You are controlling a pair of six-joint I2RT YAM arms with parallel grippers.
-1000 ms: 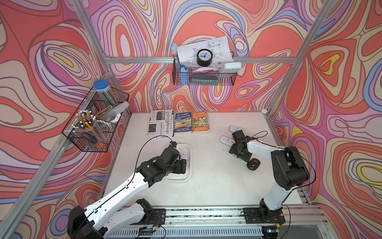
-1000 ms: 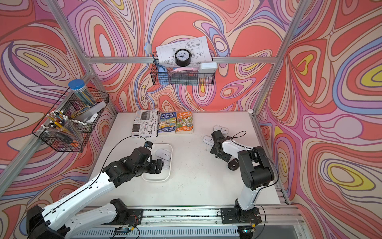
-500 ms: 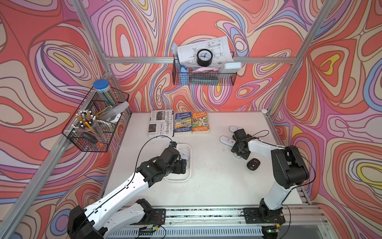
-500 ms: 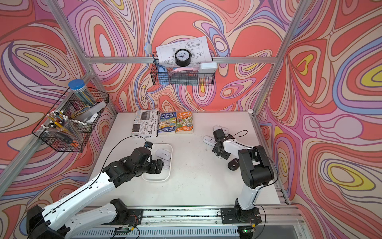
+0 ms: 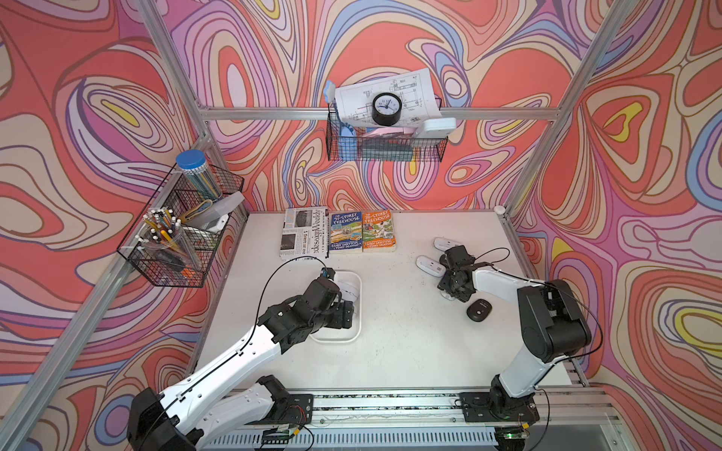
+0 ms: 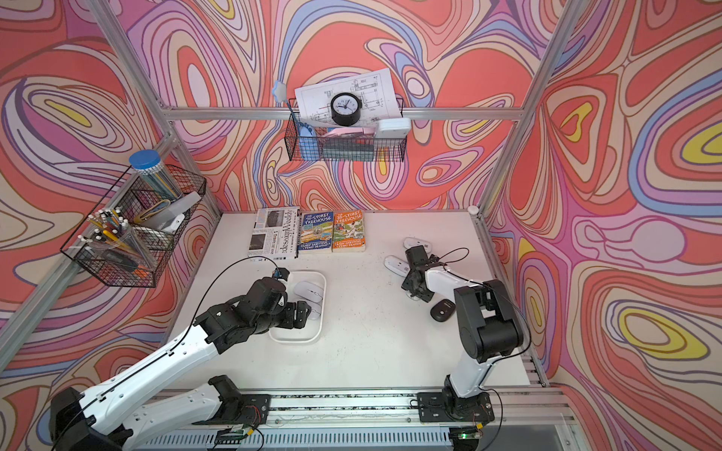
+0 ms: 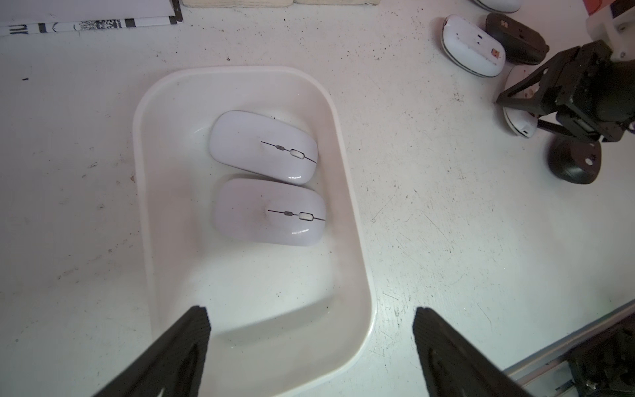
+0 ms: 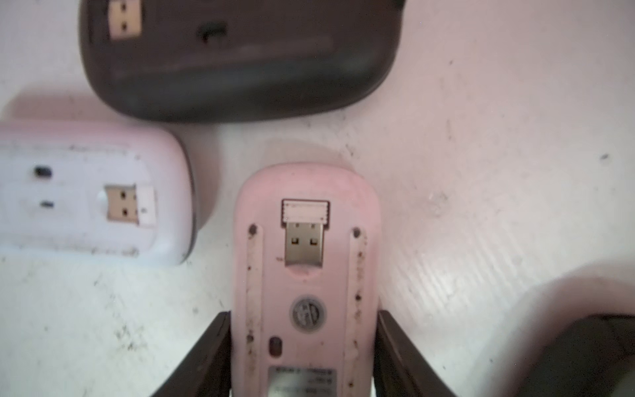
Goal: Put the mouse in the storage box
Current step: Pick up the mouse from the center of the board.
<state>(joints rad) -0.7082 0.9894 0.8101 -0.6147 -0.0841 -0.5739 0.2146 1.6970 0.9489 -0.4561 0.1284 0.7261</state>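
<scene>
- Right gripper [image 8: 304, 319]: clamped on upside-down white mouse [image 8: 305, 247], right side of bench [image 5: 410, 332].
- Left gripper [image 7: 311, 319]: jaws apart, above storage box [image 7: 240, 72], left of centre.
- Box contains two white mice [image 7: 261, 147].

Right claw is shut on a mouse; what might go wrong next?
The right claw pinches the upturned mouse toward one end, so it may tilt or slip on lifting.
The open left claw hangs over the storage box, likely blocking the drop.
Two white mice already lie in it.
</scene>
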